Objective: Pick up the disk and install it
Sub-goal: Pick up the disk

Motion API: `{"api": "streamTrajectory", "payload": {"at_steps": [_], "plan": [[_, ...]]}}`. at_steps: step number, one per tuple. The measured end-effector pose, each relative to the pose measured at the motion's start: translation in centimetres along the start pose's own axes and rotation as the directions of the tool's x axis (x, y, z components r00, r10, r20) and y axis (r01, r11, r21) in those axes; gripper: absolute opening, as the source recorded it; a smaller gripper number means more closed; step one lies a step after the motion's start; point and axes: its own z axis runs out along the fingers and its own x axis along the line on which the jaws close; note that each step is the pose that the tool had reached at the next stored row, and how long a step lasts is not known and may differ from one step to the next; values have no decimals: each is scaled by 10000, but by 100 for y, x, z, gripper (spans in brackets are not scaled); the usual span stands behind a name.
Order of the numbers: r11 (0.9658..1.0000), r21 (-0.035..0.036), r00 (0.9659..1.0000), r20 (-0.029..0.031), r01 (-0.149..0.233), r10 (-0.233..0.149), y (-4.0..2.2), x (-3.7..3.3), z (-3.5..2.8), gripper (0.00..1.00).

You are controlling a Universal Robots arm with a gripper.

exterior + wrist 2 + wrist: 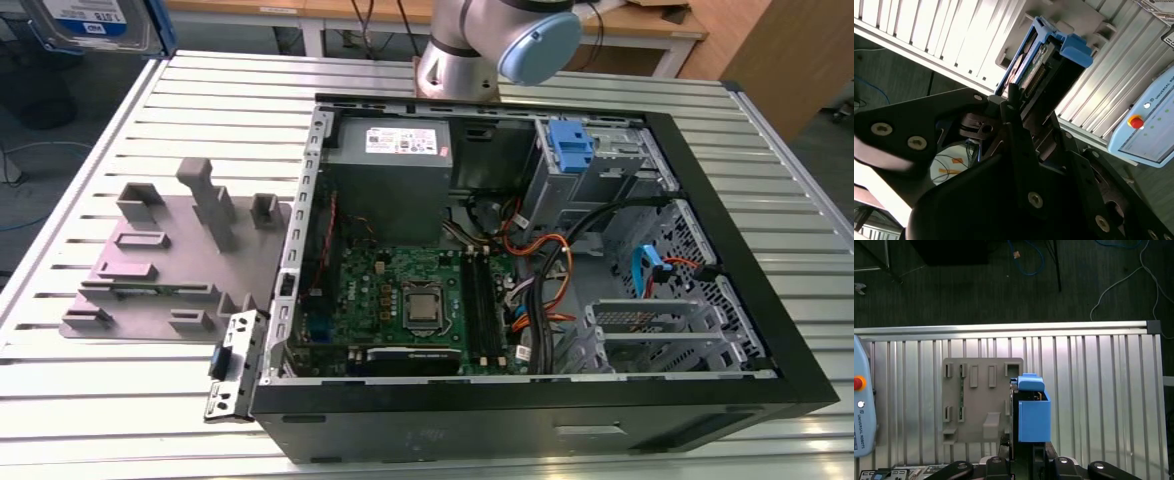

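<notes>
The disk (pixel 94 22) hangs high at the exterior view's top left corner, its white-and-blue label facing the camera and its top cut off by the picture's edge. In the first wrist view the disk (pixel 1031 412) is edge-on in its blue rail frame, held up above the grey moulded holder (pixel 979 400). My gripper (pixel 1024 452) is shut on its near end. In the second wrist view the black fingers (pixel 1009 102) clamp the disk (pixel 1049 60), whose connector edge and blue frame stick out past them.
The open computer case (pixel 747 250) lies on the slatted metal table (pixel 160 420), with a power-supply box (pixel 400 150), a motherboard (pixel 400 300) and a blue drive-bay latch (pixel 570 148) inside. The grey holder (pixel 174 260) stands beside the case. A teach pendant (pixel 861 412) lies at the table's edge.
</notes>
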Motion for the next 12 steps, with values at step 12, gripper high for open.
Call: {"api": "streamTrajectory", "payload": {"at_steps": [12], "plan": [[10000, 0, 10000, 0, -1, 1, -156, -8, -2, 35]]}}
